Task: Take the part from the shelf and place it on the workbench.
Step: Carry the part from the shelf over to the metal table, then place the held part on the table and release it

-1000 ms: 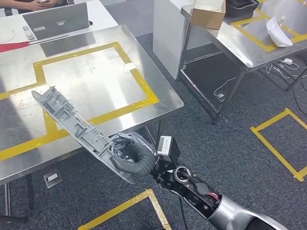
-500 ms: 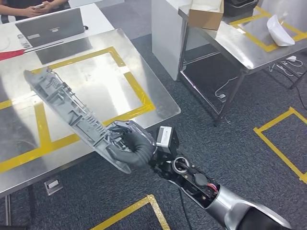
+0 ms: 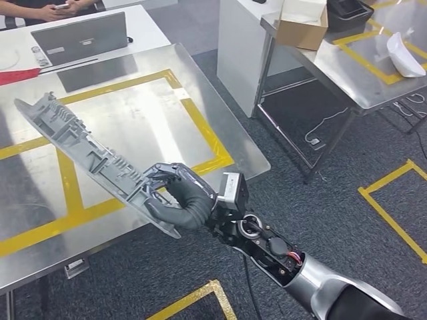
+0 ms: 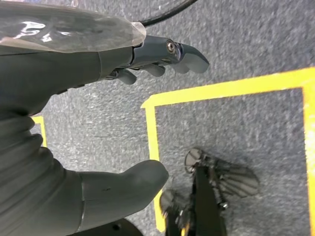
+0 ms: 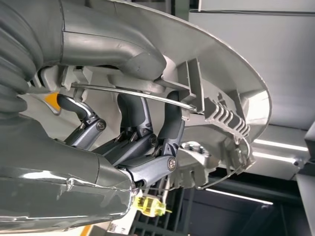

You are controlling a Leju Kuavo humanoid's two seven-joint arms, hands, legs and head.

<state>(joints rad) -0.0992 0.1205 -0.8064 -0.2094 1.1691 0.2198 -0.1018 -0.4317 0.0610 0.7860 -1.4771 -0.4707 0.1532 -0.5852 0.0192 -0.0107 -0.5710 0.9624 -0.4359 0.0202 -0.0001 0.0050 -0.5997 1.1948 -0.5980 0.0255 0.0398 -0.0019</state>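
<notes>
My right hand [image 3: 183,203] grips the near end of a long grey ribbed plastic part [image 3: 85,150]. The part slants up and away to the left, its far end over the steel workbench [image 3: 151,93] with yellow tape lines. The hand itself hangs over the bench's front edge. Up close in the right wrist view, fingers [image 5: 169,130] and thumb clamp the part [image 5: 223,98]. My left hand [image 4: 74,147] hangs over the grey carpet with fingers apart and nothing in it.
A laptop [image 3: 81,37] and a person's hands [image 3: 48,10] are at the bench's far side. A second steel table [image 3: 352,67] at the right carries a cardboard box [image 3: 302,23] and a white object [image 3: 403,57]. Yellow tape squares mark the carpet [image 3: 387,213].
My right hand has carried the part left and forward, so more of it now hangs over the workbench. The view has also shifted a little.
</notes>
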